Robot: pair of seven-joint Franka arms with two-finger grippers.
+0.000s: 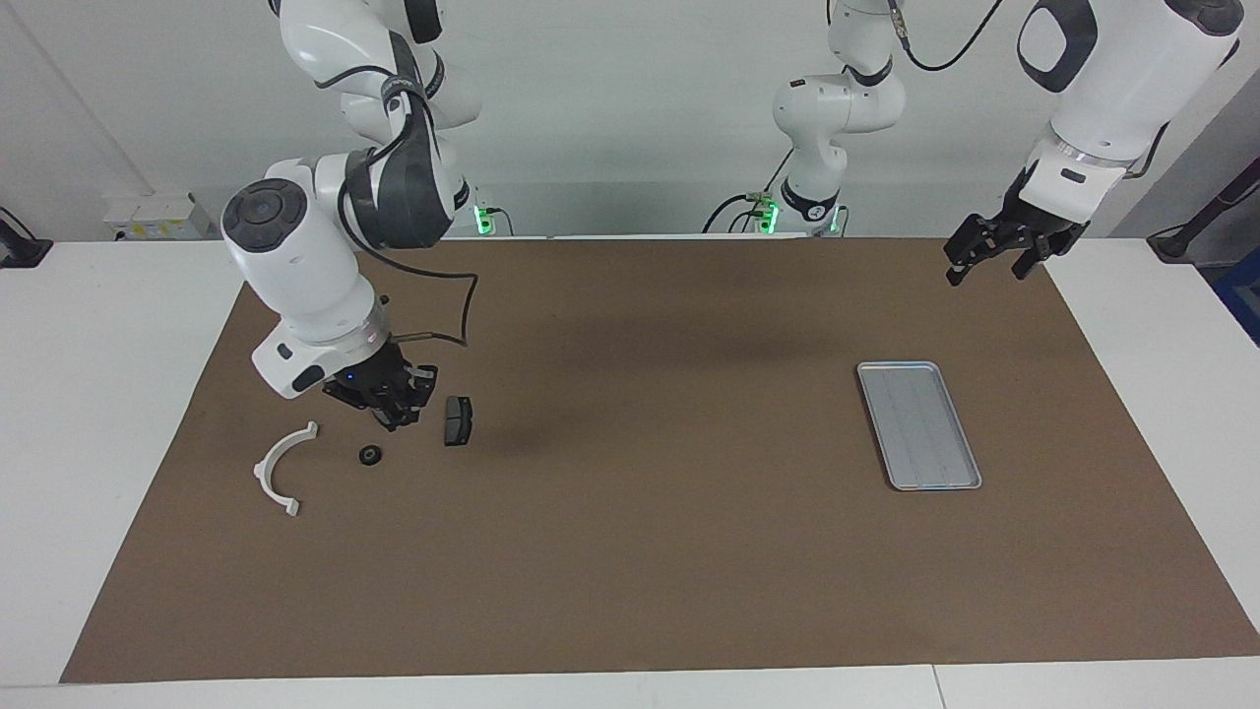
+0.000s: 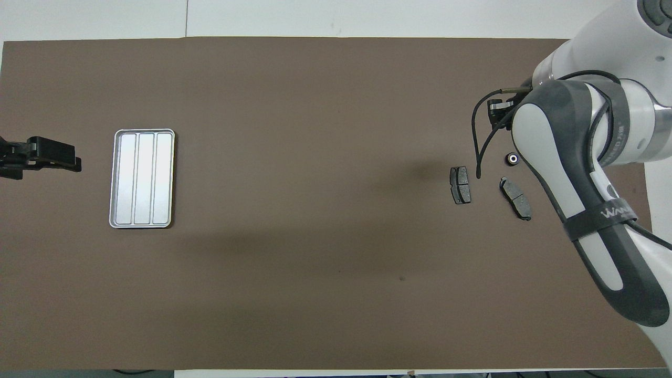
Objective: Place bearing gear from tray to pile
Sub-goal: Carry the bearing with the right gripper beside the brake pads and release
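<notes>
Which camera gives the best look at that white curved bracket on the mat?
The facing view: the bracket lies in plain sight beside the small black gear. In the overhead view the right arm hides the bracket completely.
</notes>
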